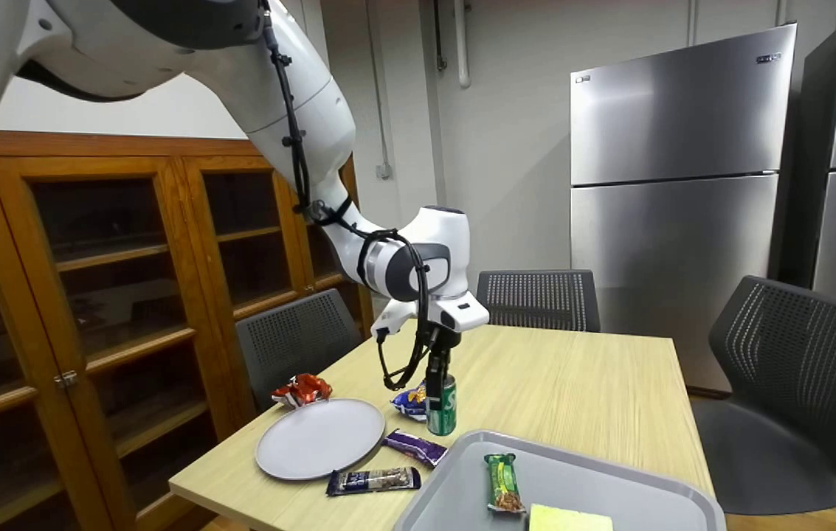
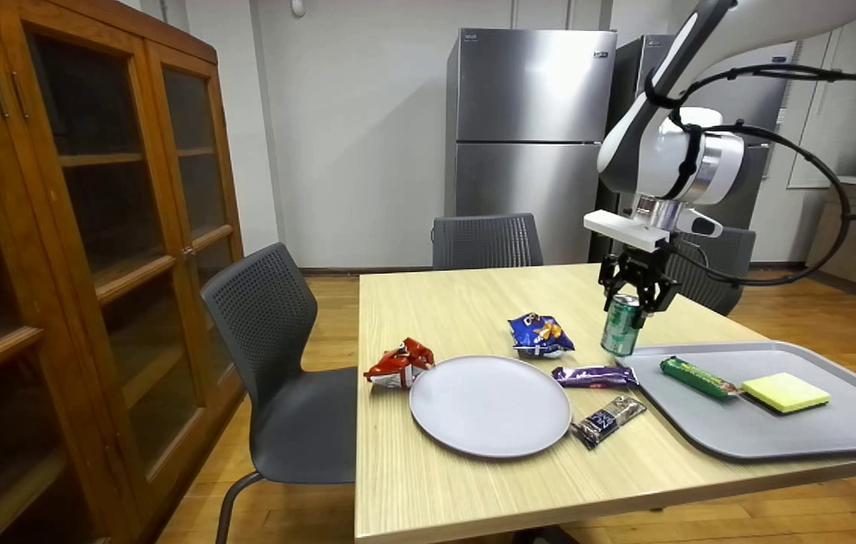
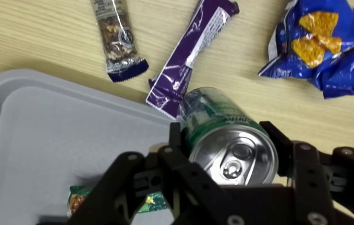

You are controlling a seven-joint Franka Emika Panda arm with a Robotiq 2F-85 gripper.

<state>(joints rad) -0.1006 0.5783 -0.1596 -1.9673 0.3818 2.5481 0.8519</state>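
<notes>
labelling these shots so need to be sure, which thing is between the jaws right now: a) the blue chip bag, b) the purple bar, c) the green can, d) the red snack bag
c, since the wrist view shows the green can standing between the jaws, one on either side of its upper end.
</notes>
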